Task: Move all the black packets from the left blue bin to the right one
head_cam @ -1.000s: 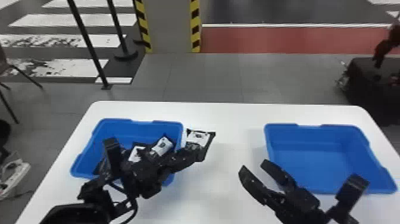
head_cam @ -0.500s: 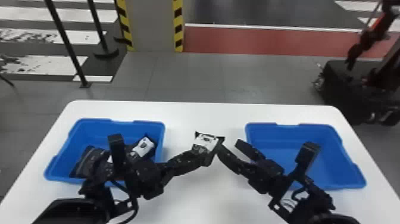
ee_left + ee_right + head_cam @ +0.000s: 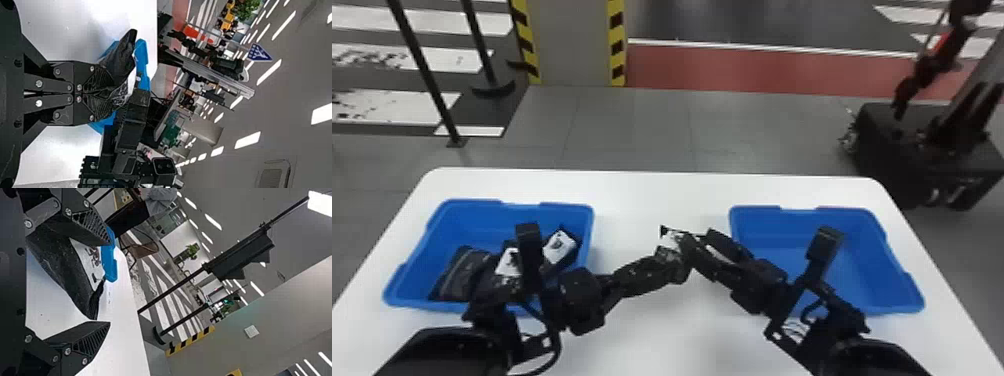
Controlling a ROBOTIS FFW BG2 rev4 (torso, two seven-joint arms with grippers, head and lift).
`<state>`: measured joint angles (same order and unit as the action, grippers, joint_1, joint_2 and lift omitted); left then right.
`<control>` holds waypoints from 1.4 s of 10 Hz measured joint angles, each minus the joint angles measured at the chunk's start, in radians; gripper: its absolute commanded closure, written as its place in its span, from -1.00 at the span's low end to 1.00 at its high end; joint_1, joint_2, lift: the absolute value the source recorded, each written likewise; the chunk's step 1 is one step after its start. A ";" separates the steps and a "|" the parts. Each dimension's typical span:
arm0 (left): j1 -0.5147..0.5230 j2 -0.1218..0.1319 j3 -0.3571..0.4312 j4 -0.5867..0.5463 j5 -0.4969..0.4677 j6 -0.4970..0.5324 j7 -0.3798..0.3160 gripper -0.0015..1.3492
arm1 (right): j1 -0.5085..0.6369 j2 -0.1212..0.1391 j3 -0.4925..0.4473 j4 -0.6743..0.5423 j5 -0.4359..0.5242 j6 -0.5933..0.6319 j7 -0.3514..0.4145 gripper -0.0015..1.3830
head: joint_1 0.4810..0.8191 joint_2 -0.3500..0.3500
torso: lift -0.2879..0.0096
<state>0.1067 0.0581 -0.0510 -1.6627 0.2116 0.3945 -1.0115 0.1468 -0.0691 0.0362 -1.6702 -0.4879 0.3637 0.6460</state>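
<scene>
Jaws of the left gripper [image 3: 110, 94] are closed on a black packet [image 3: 120, 58], which is held over the white table [image 3: 637, 200], between the spread fingers of the right gripper [image 3: 110, 283]. Handover judged in hand: right jaws to be closed before left is released (drop risk otherwise), then packet to be carried to the right blue bin [image 3: 854, 245]; more packets [image 3: 466, 274] are seen in the left blue bin [image 3: 477, 220].

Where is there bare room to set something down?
The table is bare between the left bin and right bin, beyond the left gripper and right gripper; the right bin's visible floor is free. Crowded: where both grippers meet at one packet, and the left bin, holding other packets.
</scene>
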 measured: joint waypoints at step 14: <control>0.009 -0.010 0.021 0.037 0.006 0.004 0.037 -0.89 | -0.055 0.009 -0.005 0.075 -0.135 0.033 0.116 0.84 | 0.27 -0.06 | 0.20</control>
<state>0.1154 0.0482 -0.0303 -1.6259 0.2178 0.3983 -0.9741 0.0915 -0.0605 0.0308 -1.5951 -0.6224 0.3972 0.7616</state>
